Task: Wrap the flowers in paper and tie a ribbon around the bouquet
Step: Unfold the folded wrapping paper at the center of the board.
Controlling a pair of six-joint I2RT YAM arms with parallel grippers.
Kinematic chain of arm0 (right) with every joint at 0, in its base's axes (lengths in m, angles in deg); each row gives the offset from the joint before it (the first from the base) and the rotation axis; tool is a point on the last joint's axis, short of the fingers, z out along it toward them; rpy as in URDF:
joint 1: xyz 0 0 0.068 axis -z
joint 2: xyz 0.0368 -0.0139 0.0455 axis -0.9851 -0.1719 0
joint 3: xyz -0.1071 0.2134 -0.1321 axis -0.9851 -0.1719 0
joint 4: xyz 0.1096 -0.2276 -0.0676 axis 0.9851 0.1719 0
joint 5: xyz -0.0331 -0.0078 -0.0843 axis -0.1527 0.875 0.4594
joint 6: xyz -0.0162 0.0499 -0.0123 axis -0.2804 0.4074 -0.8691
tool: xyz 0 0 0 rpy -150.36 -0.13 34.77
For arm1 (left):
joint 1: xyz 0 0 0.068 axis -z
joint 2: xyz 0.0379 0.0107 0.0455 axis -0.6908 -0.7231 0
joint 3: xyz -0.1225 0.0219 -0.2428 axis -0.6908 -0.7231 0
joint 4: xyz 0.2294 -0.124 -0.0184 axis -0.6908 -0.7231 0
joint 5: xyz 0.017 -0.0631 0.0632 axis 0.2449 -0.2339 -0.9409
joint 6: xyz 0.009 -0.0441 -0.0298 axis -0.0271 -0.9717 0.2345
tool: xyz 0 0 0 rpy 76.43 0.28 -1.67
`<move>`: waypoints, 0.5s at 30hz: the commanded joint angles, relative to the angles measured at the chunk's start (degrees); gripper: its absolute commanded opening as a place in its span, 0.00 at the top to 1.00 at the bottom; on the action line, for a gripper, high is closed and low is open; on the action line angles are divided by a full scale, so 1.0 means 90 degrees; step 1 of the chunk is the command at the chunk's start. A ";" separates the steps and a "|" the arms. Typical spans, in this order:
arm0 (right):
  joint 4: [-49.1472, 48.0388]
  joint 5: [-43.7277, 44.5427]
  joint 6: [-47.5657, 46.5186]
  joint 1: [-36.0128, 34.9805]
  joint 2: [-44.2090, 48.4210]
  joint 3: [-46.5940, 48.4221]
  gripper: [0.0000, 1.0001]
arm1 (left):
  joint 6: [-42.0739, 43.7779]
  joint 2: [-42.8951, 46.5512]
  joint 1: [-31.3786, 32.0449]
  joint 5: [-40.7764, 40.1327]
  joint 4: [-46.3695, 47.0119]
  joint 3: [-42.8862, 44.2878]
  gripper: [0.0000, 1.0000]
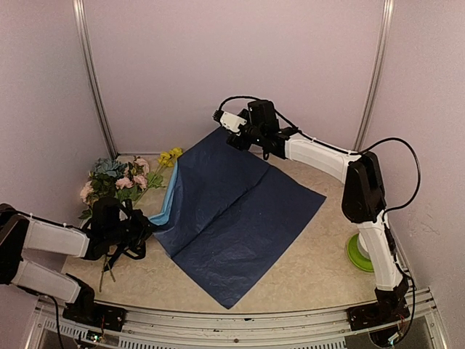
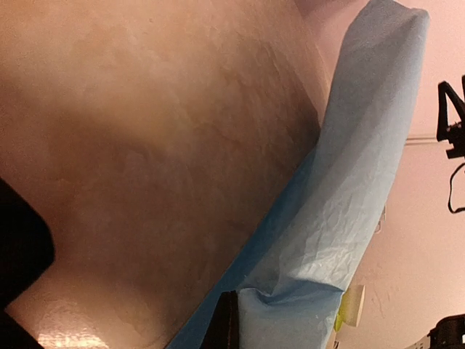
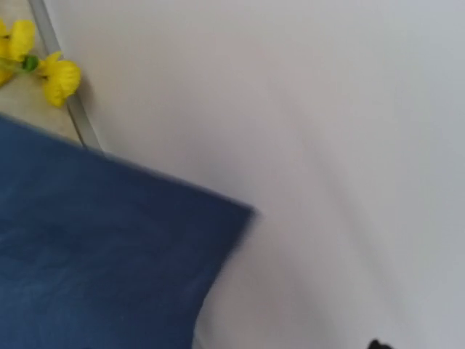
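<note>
The paper [image 1: 236, 218] lies spread on the table, dark blue face up, with its light blue face showing along the left edge [image 2: 356, 182]. My left gripper [image 1: 143, 229] is shut on that left edge; one black finger [image 2: 227, 323] pinches the puckered sheet. The flowers [image 1: 120, 178] lie on the table behind the left arm, and their yellow blooms [image 3: 58, 76] show in the right wrist view. My right gripper [image 1: 238, 140] hovers at the paper's raised far corner [image 3: 218, 218], open, with the corner free of it. No ribbon can be made out.
A green plate sits by the right arm's base. Pale walls with metal corner posts [image 1: 94, 94] close in the table at the back and sides. The table's front rail [image 1: 240, 323] runs along the near edge.
</note>
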 commanded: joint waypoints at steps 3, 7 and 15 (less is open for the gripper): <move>-0.0114 -0.0174 0.1633 0.0045 0.1249 -0.1462 0.23 | -0.0287 0.0211 -0.0190 -0.0580 0.0129 -0.0091 1.00; 0.0103 -0.0894 0.2693 0.0059 0.2515 -0.3289 0.24 | -0.0082 0.0284 -0.0292 -0.0808 -0.0108 0.0077 1.00; 0.1332 -0.0918 0.4964 0.0054 0.3510 -0.5465 0.38 | -0.0001 -0.0403 -0.0257 -0.0729 -0.0012 0.0464 1.00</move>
